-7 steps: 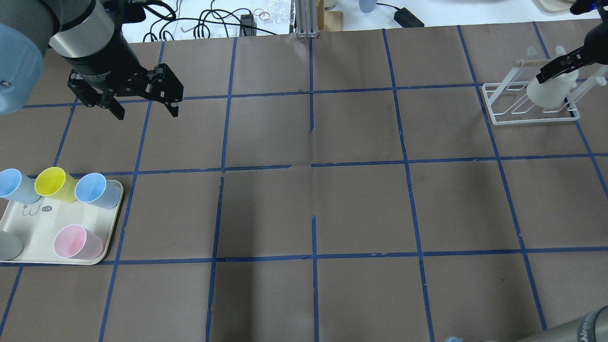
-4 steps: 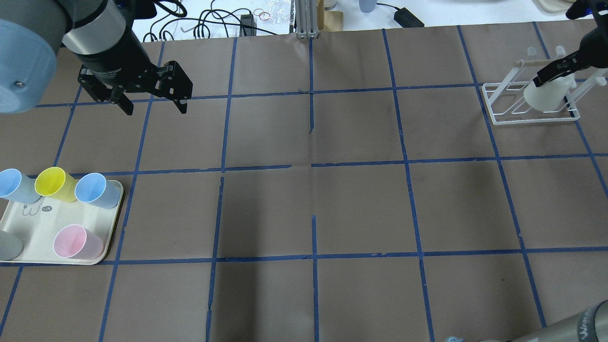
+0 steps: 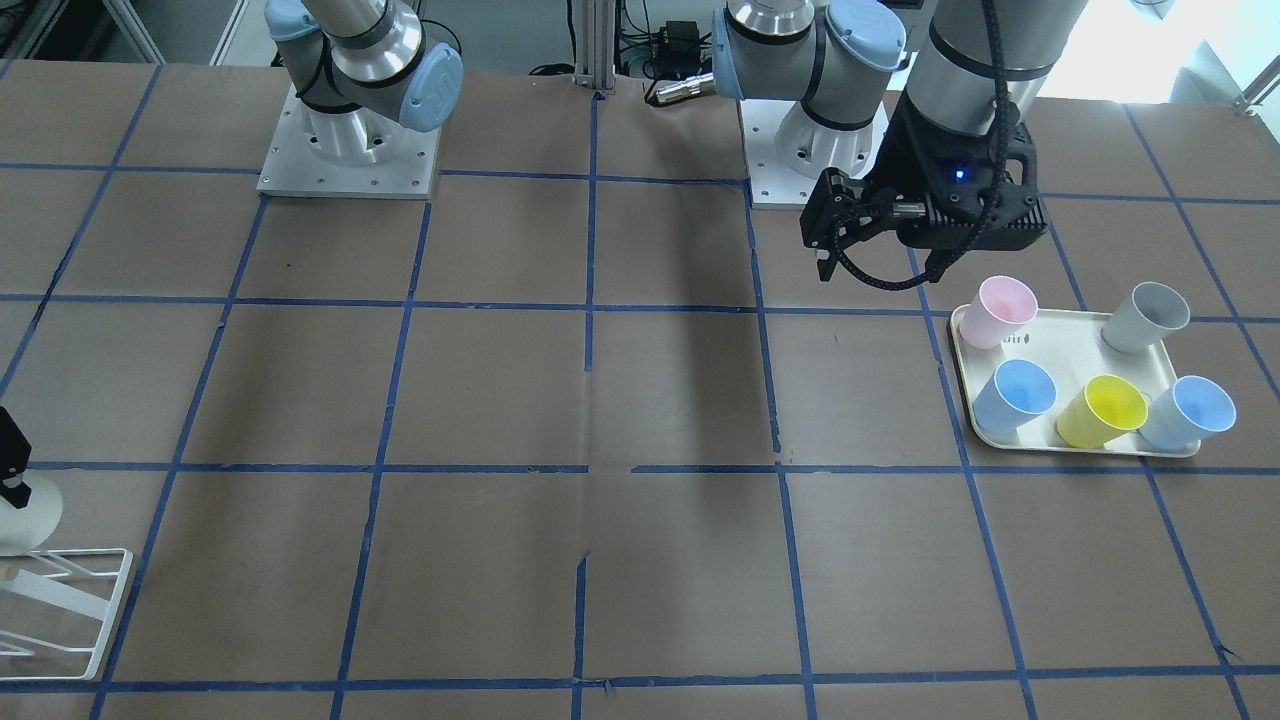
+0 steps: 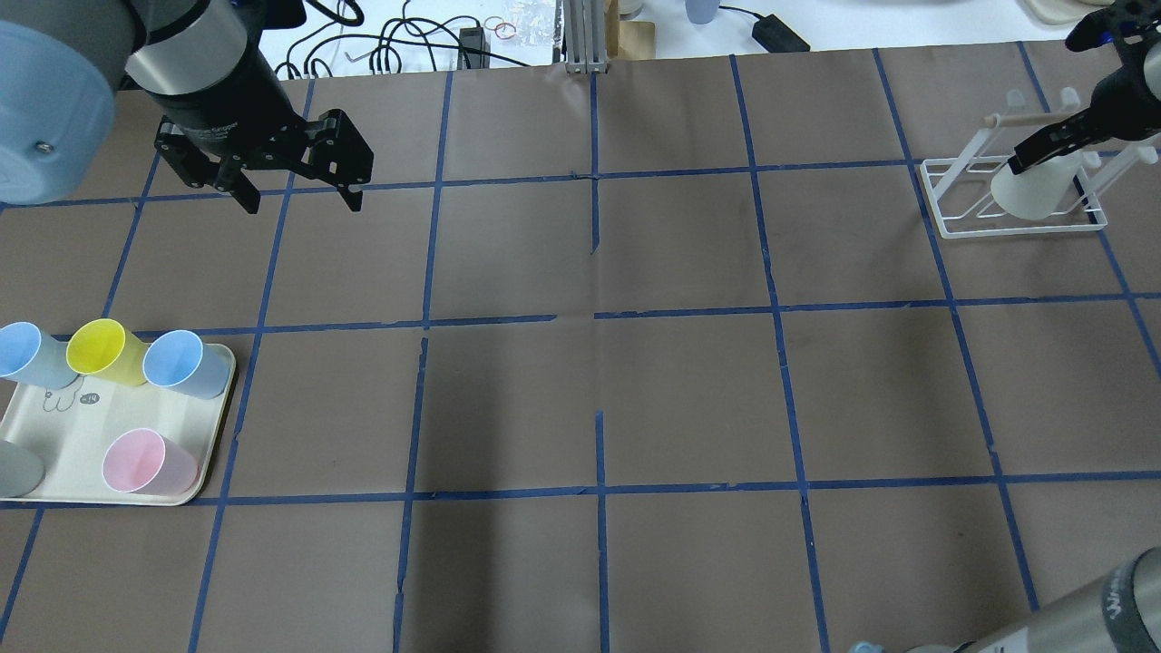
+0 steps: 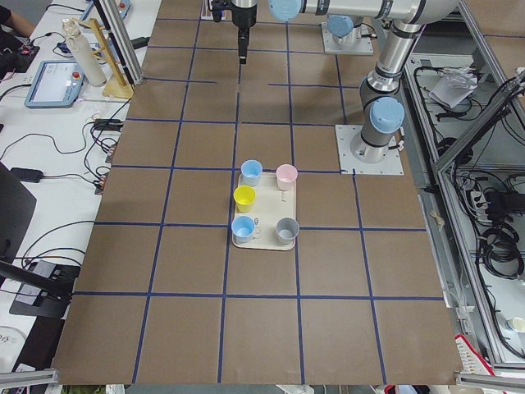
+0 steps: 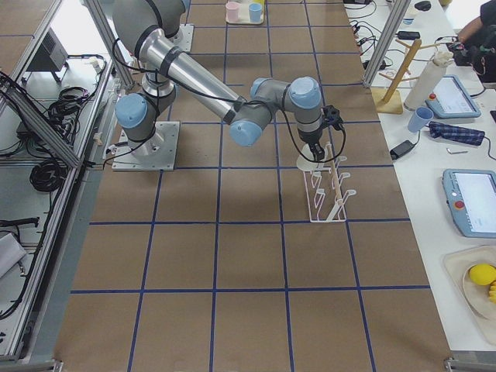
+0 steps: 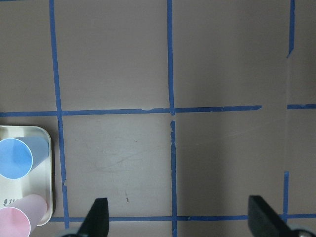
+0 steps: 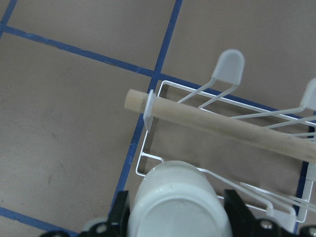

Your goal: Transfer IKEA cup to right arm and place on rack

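The IKEA cup [image 4: 1034, 192], pale cream, is held tilted with its mouth down over the white wire rack [image 4: 952, 227] at the far right. My right gripper [image 4: 1048, 177] is shut on the cup. In the right wrist view the cup's base [image 8: 177, 207] sits between the fingers [image 8: 236, 207], above the rack's wire frame [image 8: 148, 153] and wooden rod [image 8: 217, 129]. The cup [image 3: 25, 515] and the rack [image 3: 90, 600] also show at the front-facing view's left edge. My left gripper [image 4: 301, 201] is open and empty above the table at the far left, beyond the tray.
A cream tray [image 4: 82, 435] at the left front holds a yellow cup [image 4: 100, 349], two blue cups [image 4: 181, 363], a pink cup [image 4: 145, 462] and a grey cup [image 4: 14, 467]. Cables and clutter lie past the table's far edge.
My right gripper has lowered the cup further into the rack. My left gripper has moved a little to the right and farther from the tray, still open.
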Motion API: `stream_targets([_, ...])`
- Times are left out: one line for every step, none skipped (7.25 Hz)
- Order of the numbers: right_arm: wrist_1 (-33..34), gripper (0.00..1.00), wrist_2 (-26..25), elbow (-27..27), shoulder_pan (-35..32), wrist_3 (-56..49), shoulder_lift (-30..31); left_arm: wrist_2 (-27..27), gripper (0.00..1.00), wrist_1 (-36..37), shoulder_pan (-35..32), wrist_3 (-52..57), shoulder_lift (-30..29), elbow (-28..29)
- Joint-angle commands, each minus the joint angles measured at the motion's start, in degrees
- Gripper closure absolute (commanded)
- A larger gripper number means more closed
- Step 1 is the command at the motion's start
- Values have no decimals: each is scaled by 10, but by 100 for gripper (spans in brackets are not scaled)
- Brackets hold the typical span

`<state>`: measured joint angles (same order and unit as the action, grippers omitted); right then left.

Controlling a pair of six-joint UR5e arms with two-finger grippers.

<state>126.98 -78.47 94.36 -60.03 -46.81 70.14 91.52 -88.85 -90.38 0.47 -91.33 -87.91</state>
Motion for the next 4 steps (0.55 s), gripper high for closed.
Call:
stream_targets([5,76,-1,0,1,3,-13,-1,0,-37,-4,1,4,-3])
stream_targets([5,76,-1,0,0,7,-18,-1,0,-40,-4,8,6,-3])
stream_targets([5,75,0,0,0,7,-18,-1,0,-40,-2,8,8,-3])
stream_targets([6,70,0,0,0,7,-21,-2,0,-40,1,8,11,-4])
